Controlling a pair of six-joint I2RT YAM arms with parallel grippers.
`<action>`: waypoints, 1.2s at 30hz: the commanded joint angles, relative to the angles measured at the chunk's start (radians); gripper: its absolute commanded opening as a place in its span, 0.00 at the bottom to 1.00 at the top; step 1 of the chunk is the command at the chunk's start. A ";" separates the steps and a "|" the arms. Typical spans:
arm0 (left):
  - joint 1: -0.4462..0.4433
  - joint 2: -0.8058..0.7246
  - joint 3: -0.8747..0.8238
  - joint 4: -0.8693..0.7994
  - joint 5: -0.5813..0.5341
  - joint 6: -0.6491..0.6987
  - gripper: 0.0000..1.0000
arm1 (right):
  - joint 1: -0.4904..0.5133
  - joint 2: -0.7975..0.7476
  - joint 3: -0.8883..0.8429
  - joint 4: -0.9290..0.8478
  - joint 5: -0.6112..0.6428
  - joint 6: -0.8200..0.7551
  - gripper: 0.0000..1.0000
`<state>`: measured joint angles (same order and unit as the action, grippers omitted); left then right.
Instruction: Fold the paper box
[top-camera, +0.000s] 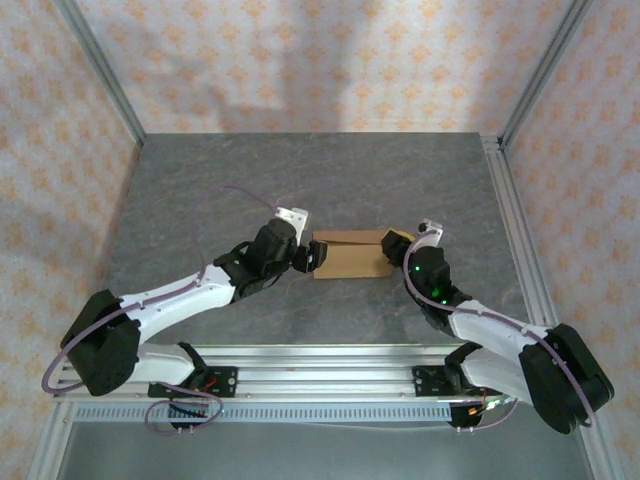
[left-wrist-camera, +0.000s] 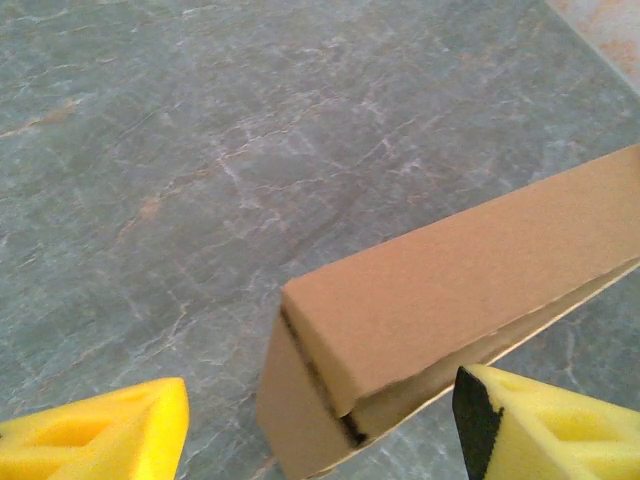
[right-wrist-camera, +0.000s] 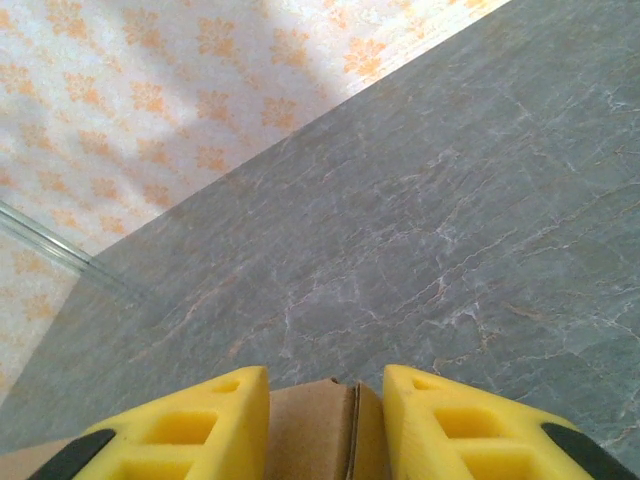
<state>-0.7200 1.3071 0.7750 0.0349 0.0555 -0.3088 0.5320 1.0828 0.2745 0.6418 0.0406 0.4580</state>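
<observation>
Closing step: box (top-camera: 348, 260) mid-frame, R claw (right-wrist-camera: 326, 400) clamped on its end, L claw (left-wrist-camera: 320, 425) apart round other end; next, L presses it shut.

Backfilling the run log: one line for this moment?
paper box: above table, box-shaped | left jaws: open around its left end | right jaws: shut on its right end

Cuts off the paper box (left-wrist-camera: 470, 270) at the right edge of the left wrist view. Hides most of its other end behind fingers (right-wrist-camera: 190, 430) of the right gripper (right-wrist-camera: 325, 395), themselves cropped at the bottom edge.
</observation>
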 joint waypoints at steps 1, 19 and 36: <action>-0.002 -0.039 -0.012 0.040 0.028 0.027 0.70 | 0.016 0.029 -0.058 -0.092 0.027 -0.042 0.35; 0.086 0.053 0.162 -0.155 0.069 -0.207 0.84 | 0.016 0.019 -0.075 -0.085 0.006 -0.024 0.34; 0.094 0.179 -0.010 -0.076 0.113 -0.220 0.28 | 0.017 0.017 -0.068 -0.100 -0.028 -0.001 0.34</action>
<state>-0.6338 1.4254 0.8257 0.0887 0.1875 -0.5339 0.5426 1.0798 0.2440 0.6964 0.0486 0.4595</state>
